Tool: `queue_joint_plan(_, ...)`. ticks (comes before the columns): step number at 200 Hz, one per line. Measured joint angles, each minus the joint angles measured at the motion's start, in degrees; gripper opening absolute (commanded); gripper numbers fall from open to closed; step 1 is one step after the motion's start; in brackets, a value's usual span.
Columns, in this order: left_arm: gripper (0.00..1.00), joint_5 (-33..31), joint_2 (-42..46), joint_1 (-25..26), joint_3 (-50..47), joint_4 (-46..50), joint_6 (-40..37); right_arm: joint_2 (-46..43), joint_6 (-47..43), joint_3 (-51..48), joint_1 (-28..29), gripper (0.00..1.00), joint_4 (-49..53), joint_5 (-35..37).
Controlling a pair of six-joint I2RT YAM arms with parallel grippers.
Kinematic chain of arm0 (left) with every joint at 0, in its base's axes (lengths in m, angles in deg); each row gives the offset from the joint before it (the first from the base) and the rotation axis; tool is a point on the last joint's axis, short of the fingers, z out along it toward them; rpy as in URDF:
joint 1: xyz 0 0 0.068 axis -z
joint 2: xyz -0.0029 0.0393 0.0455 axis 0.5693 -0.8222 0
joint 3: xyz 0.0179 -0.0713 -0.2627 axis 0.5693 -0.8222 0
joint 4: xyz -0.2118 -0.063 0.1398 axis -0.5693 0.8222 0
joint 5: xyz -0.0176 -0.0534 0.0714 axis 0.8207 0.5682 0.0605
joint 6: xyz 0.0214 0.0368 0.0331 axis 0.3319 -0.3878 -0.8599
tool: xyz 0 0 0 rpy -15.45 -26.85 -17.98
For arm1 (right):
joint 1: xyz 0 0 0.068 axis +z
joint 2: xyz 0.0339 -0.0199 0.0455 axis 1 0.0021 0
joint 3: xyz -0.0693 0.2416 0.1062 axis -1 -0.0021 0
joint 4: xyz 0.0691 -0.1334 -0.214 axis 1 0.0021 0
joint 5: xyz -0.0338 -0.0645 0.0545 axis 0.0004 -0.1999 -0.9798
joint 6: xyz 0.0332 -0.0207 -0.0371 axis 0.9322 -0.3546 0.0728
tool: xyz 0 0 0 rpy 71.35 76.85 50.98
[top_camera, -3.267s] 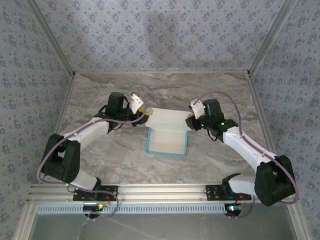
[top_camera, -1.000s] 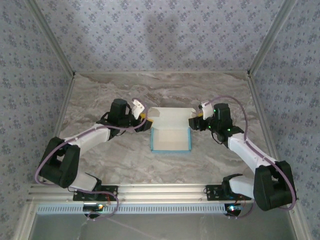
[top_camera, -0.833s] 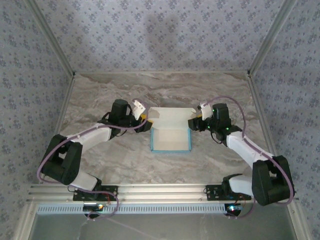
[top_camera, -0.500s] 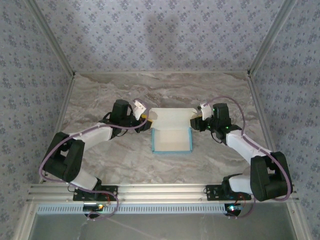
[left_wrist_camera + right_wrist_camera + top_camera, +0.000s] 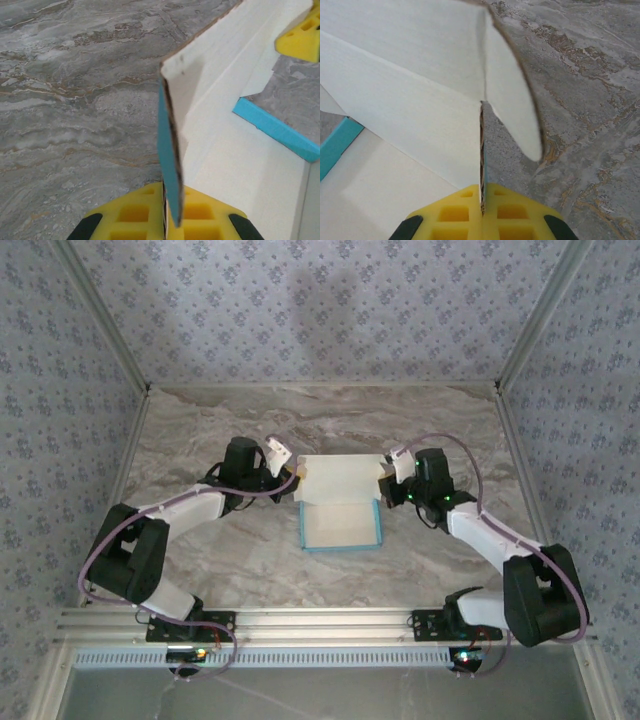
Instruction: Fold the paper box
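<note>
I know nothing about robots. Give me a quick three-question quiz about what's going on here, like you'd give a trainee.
1. True or false: the paper box is already fully closed.
2. The left end effector and right end effector are each shut on: A) a box flap B) a cable C) nothing.
3. Fill in: the box's outer walls are light ____.
Key: 1 false; 2 A; 3 blue.

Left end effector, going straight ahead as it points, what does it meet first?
The paper box: the left end effector pinches its side flap, so it would likely shove the lid panel.
</note>
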Motion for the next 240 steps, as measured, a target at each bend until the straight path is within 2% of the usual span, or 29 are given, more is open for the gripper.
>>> queue_joint_plan(21, 0.01, -2.8, 0.1, 1.2, 0.0, -0.2, 0.3, -1.7, 1.3, -1.0, 1.6, 0.00, -0.1, 3.7)
queue_joint_plan(45, 0.08, -7.3, 0.7, 3.4, -0.1, -1.2, 1.2, -4.0, 3.5, -2.9, 3.0, 0.00, -0.7, 7.6)
queue_joint_plan(66, 0.26, -10.7, 2.0, 4.7, -1.3, -3.9, 2.6, -6.1, 5.7, -4.2, 4.2, 0.00, -2.9, 10.1)
queue_joint_plan(75, 0.29, -11.6, 2.5, 4.9, -2.4, -6.0, 3.5, -6.9, 6.3, -4.7, 4.7, 0.00, -4.2, 10.8)
queue_joint_plan(101, 0.22, -12.8, 3.2, 5.3, -6.2, -11.1, 4.4, -8.5, 7.1, -5.9, 5.1, 0.00, -6.4, 12.3)
queue_joint_plan(149, 0.24, -13.1, 3.1, 5.2, -8.0, -14.8, 5.4, -8.8, 7.3, -6.5, 4.4, 0.00, -7.4, 13.0)
queue_joint_plan(167, 0.18, -13.2, 3.1, 5.0, -8.0, -15.5, 5.2, -8.8, 7.1, -6.5, 4.3, 0.00, -7.4, 13.0)
queue_joint_plan(190, 0.00, -12.2, 3.1, 4.6, -7.9, -15.7, 4.2, -8.7, 6.6, -6.5, 4.0, 0.00, -7.4, 12.6)
queue_joint_plan(223, 0.00, -10.8, 3.1, 4.5, -7.5, -15.0, 3.6, -7.7, 6.4, -6.3, 3.9, 0.00, -7.3, 12.6)
queue_joint_plan(240, 0.00, -12.4, 3.1, 4.9, -7.5, -15.0, 4.0, -7.6, 7.1, -6.2, 4.4, 0.00, -7.3, 13.1)
